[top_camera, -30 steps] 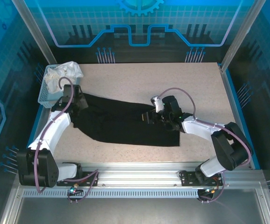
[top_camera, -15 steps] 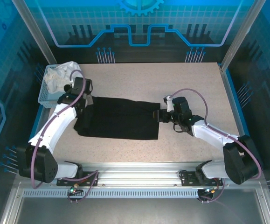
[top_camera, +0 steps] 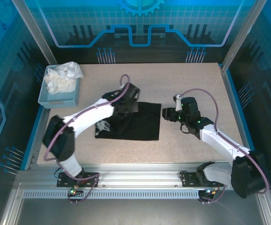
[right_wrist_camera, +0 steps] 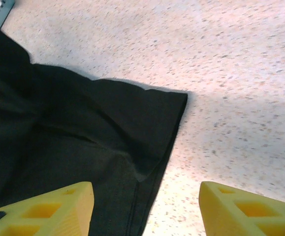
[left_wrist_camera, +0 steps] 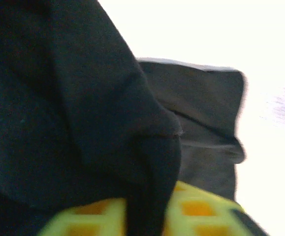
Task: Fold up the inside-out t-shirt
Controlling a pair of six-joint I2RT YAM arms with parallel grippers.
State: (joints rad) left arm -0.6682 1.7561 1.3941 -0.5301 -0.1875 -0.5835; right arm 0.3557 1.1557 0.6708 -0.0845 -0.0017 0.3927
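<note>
On speckled table (top_camera: 191,84): black t-shirt (top_camera: 140,125); blue walls (top_camera: 140,21) around.

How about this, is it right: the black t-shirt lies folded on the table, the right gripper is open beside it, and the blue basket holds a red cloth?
Not quite: the cloth in the blue basket is white, not red, as the top external view shows. The rest holds: the black t-shirt lies folded on the table and the right gripper is open beside it.

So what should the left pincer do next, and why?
Probably the left pincer should open wide before lifting away: the black soft-fabric t-shirt lies folded over, yet cloth hangs between its yellow fingers and could drag the fold open.
</note>
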